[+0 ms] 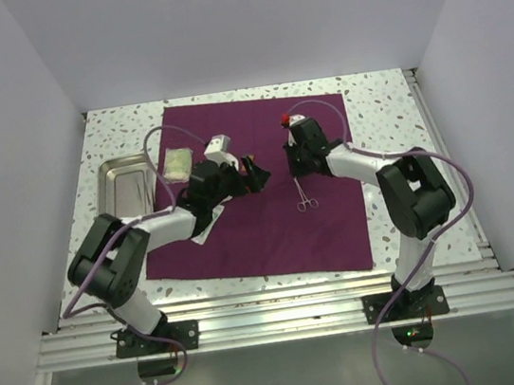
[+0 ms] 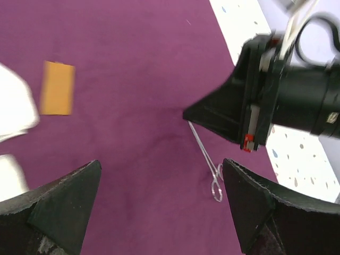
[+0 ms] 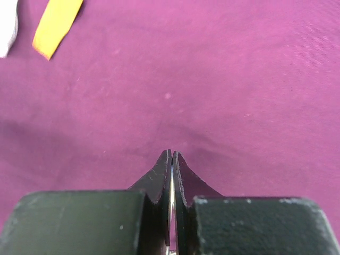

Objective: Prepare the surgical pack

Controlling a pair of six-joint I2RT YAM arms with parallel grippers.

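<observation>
The plum-purple cloth (image 1: 273,238) lies spread flat on the table. My right gripper (image 1: 294,172) is shut on the tip end of thin steel forceps (image 1: 305,195). Their ring handles rest on the cloth toward the near side. In the right wrist view the pads (image 3: 164,172) pinch a sliver of metal (image 3: 171,197). My left gripper (image 1: 256,171) is open and empty just left of the right one, low over the cloth. In the left wrist view the forceps (image 2: 207,156) run down from the right gripper (image 2: 228,114), between my open left fingers (image 2: 58,204).
A shiny steel tray (image 1: 127,187) stands off the cloth's left edge. A pale packet (image 1: 177,162) and a white item (image 1: 219,143) lie on the cloth's far left. An orange strip (image 2: 57,87) and white items (image 2: 13,106) lie on the cloth. A white packet (image 1: 206,226) lies under the left arm.
</observation>
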